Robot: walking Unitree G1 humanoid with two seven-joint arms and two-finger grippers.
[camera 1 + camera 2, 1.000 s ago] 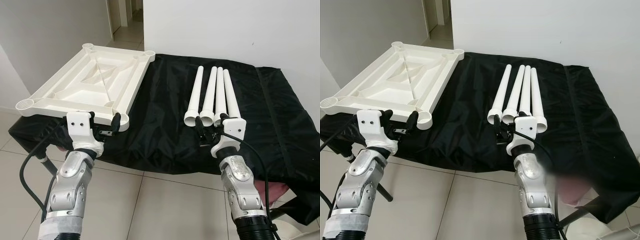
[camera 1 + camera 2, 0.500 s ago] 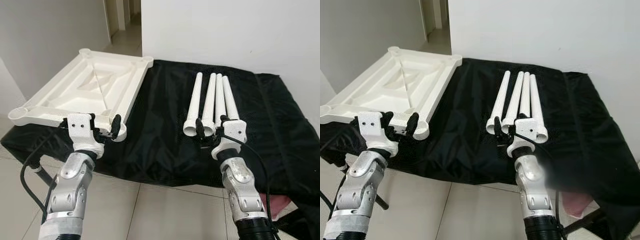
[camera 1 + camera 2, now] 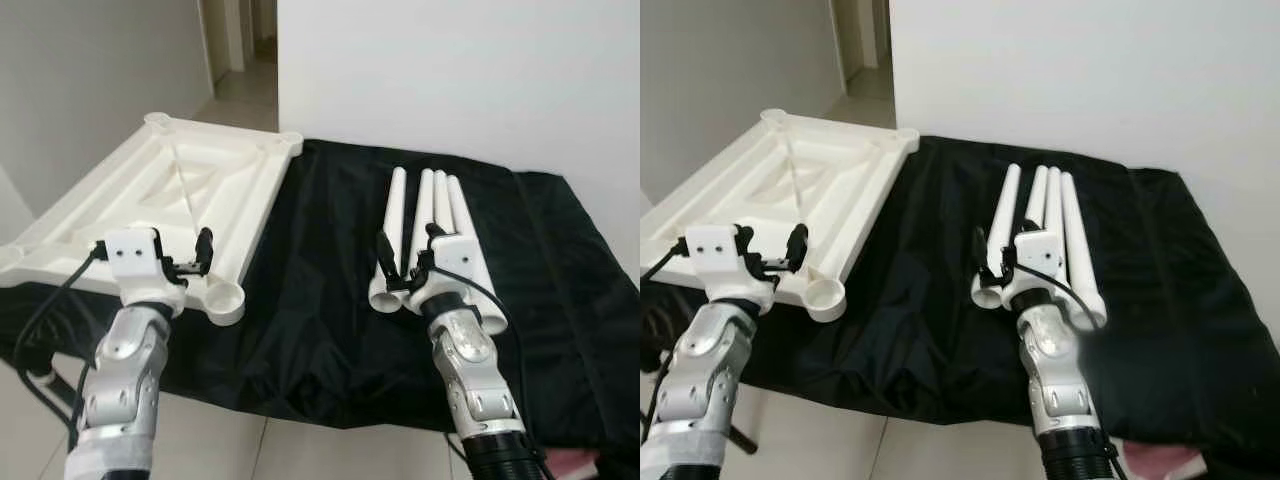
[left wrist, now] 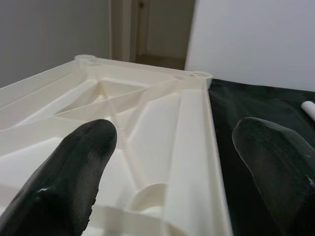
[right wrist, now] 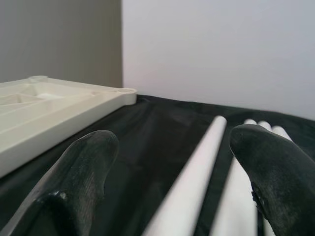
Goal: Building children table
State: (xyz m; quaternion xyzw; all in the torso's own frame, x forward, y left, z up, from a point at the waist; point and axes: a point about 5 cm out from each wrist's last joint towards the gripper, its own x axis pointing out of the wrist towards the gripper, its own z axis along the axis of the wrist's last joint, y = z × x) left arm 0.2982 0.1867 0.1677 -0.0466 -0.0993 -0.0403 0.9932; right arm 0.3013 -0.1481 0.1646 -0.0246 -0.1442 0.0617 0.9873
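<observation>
A white plastic tabletop (image 3: 170,195) lies upside down at the left of a surface draped in black cloth (image 3: 320,260), with round leg sockets at its corners. Several white tube legs (image 3: 428,210) lie side by side on the right. My left gripper (image 3: 771,250) is open and hovers over the tabletop's near edge; in the left wrist view the ribbed underside (image 4: 147,113) lies between the fingers (image 4: 74,167). My right gripper (image 3: 404,258) is open just above the legs' near ends, and one leg (image 5: 194,182) runs out between its fingers (image 5: 83,172).
The cloth's front edge hangs down to a tiled floor (image 3: 250,450). A white wall (image 3: 450,80) stands behind the table and a doorway (image 3: 235,40) opens at the back left. A pink thing (image 3: 575,462) lies low at the right.
The view has drawn closer to the table. Both arms have reached forward: the left gripper now stands over the tabletop's near edge, the right over the leg ends.
</observation>
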